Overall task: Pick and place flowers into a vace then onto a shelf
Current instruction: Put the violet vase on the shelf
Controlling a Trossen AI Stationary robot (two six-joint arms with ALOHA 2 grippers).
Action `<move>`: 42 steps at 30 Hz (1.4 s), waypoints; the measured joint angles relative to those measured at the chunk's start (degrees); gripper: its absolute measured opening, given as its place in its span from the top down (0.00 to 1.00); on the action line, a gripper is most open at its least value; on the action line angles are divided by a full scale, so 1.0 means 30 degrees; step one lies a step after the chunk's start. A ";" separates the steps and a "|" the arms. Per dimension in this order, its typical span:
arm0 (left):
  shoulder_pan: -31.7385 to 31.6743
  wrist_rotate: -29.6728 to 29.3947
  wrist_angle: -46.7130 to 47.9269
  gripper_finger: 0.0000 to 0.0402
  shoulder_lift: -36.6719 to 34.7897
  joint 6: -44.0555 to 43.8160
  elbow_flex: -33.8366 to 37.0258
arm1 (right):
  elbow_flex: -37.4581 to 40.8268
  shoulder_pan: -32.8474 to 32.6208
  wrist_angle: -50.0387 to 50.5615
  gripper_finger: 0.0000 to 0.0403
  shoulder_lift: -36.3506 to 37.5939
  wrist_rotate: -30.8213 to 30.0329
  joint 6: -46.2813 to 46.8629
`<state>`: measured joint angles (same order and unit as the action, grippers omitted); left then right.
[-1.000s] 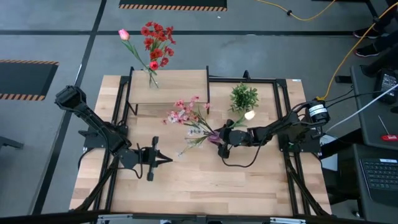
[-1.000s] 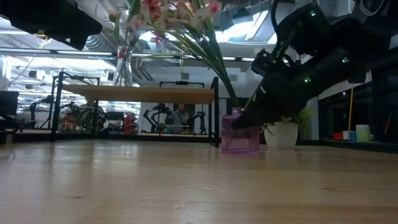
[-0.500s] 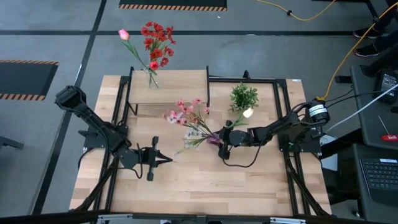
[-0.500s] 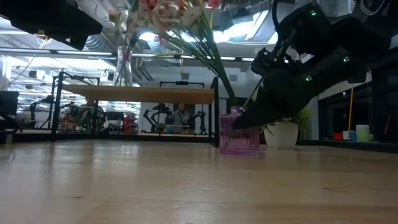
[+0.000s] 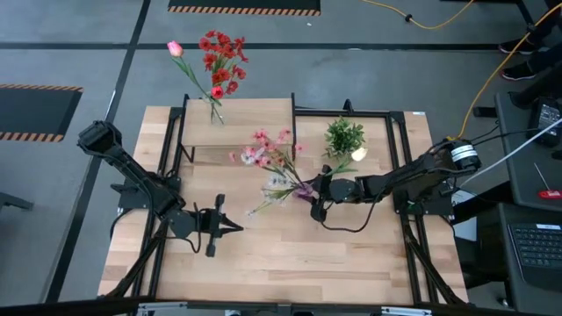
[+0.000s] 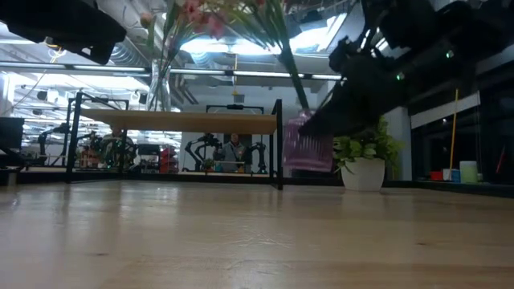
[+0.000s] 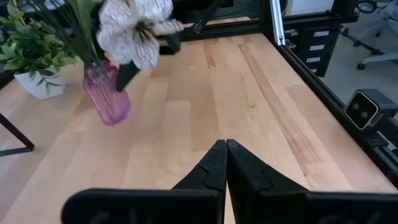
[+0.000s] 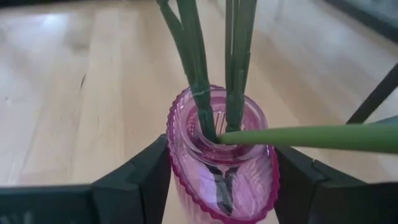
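Note:
A pink ribbed glass vase [image 5: 306, 190] [image 6: 310, 149] holds flowers [image 5: 268, 158]: small pink blossoms, pale sprigs and a cream tulip [image 5: 358, 154] on long green stems. My right gripper [image 5: 317, 195] [image 8: 221, 180] is shut on this vase near the table's middle. The shelf [image 5: 239, 123] [image 6: 185, 121] stands at the far edge of the table. A clear vase with red blossoms and a pink tulip [image 5: 216, 66] stands on it. My left gripper [image 5: 237, 227] [image 7: 225, 147] is shut and hovers left of centre, touching nothing. My right gripper pinches the pink vase between its two fingers [image 8: 144, 175], one on each side of the ribbed body [image 8: 180, 177] just below the rim. The fingers come level from the table's right. In the low view the vase is lifted clear of the table and tilted.
A bushy green plant in a white pot [image 5: 344, 137] [image 6: 365, 160] stands just beyond the held vase, right of the shelf. Black frame rails [image 5: 395, 132] run along the table's far and right sides. Bare wood lies toward the near edge [image 5: 281, 263].
My right gripper has risen, lifting the pink vase off the table, where it stood until half a second ago. The vase has tipped, and its blossoms have swung toward the far edge and the shelf.

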<state>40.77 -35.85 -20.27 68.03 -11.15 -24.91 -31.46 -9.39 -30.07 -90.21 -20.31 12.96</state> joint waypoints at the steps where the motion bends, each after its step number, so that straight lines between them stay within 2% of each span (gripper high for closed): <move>1: 0.0000 0.0013 0.0000 0.99 0.0000 -0.0073 0.0000 | 0.0000 0.0009 0.0221 0.48 0.0352 -0.0001 -0.0069; 9: 0.0000 0.0095 -0.0008 0.99 -0.0007 -0.0241 0.0000 | -0.0401 0.0283 0.0949 0.48 0.2709 -0.0050 -0.1364; 16: 0.0000 -0.0037 -0.0009 1.00 -0.0007 -0.0395 0.0000 | -0.3123 0.1316 0.5046 0.48 0.3138 0.0202 -0.3003; 24: 0.0000 -0.0037 -0.0003 0.99 -0.0007 -0.0548 0.0000 | -0.5666 0.3832 0.6272 0.48 0.3146 0.0436 -0.3265; 34: 0.0000 -0.0037 0.0433 1.00 -0.0007 -0.0548 0.0000 | -0.6986 0.6910 0.6565 0.48 0.3135 0.3192 -0.3454; 42: 0.0000 -0.0066 0.0452 0.99 -0.0014 -0.0541 0.0000 | -0.7002 0.7614 0.6254 0.48 0.3060 0.5164 -0.4007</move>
<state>40.77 -36.05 -18.92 67.99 -12.78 -24.91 -52.47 13.45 -11.30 -81.03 -4.82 0.94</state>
